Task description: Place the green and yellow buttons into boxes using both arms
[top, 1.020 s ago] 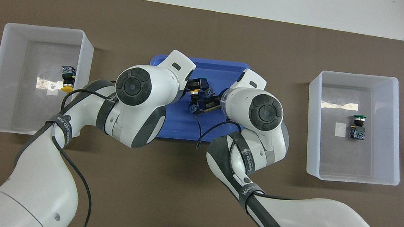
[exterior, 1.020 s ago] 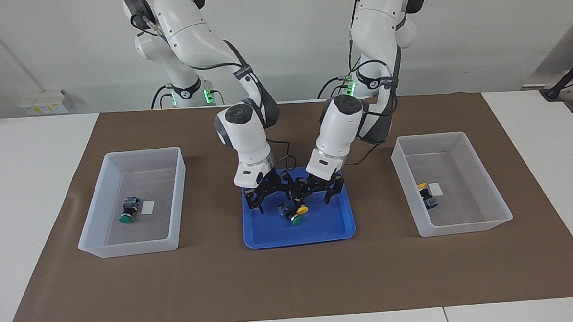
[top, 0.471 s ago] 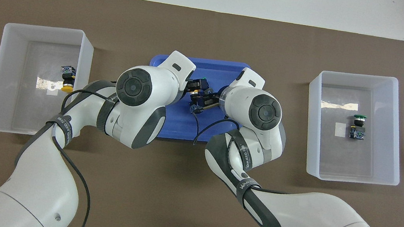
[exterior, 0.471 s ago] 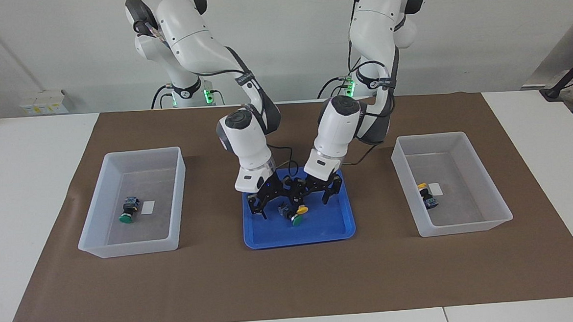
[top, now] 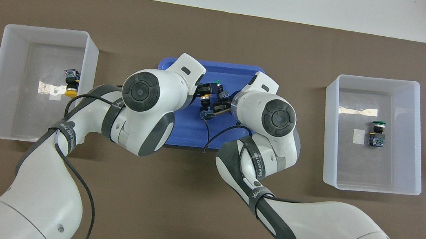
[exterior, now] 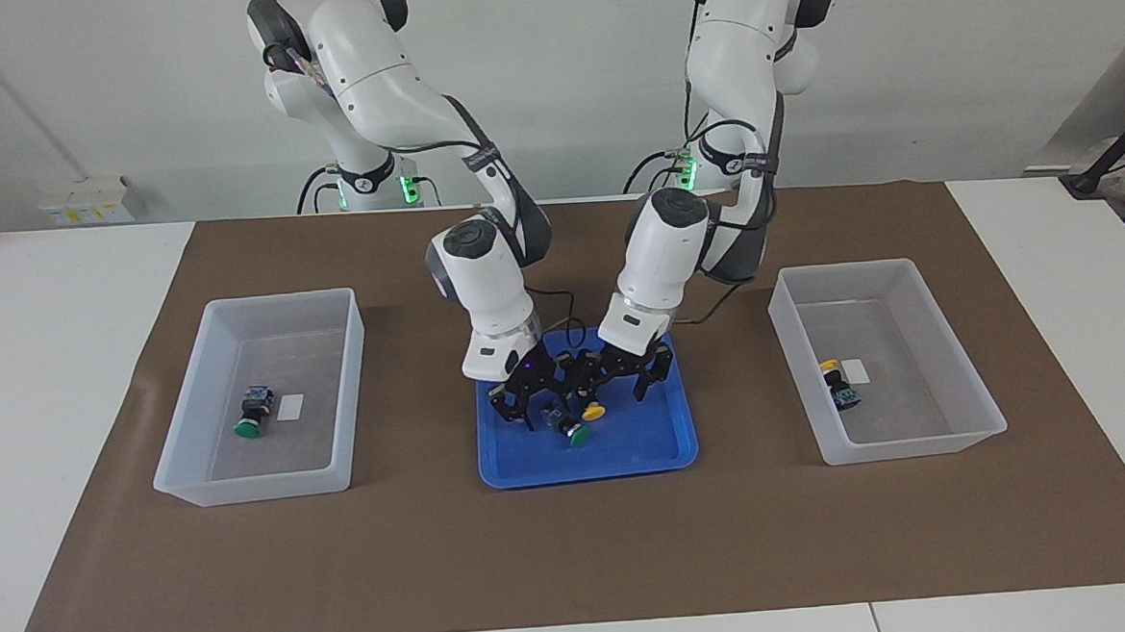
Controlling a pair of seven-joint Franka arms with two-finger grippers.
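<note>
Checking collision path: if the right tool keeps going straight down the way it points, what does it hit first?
Most likely the green button on the blue tray: the right tool points down right at it. Whether it already touches is unclear; the yellow button sits just beside.

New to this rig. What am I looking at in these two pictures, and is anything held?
Two robot arms work at a table. One picture faces them from across it; the other looks down from above their end. On a brown mat sit a blue tray and two clear boxes. One box holds a green button, the other box a yellow button. A second green button and second yellow button lie in the tray. Both end effectors are low over them: the left end effector is open; whether the right end effector grips anything cannot be told.
</note>
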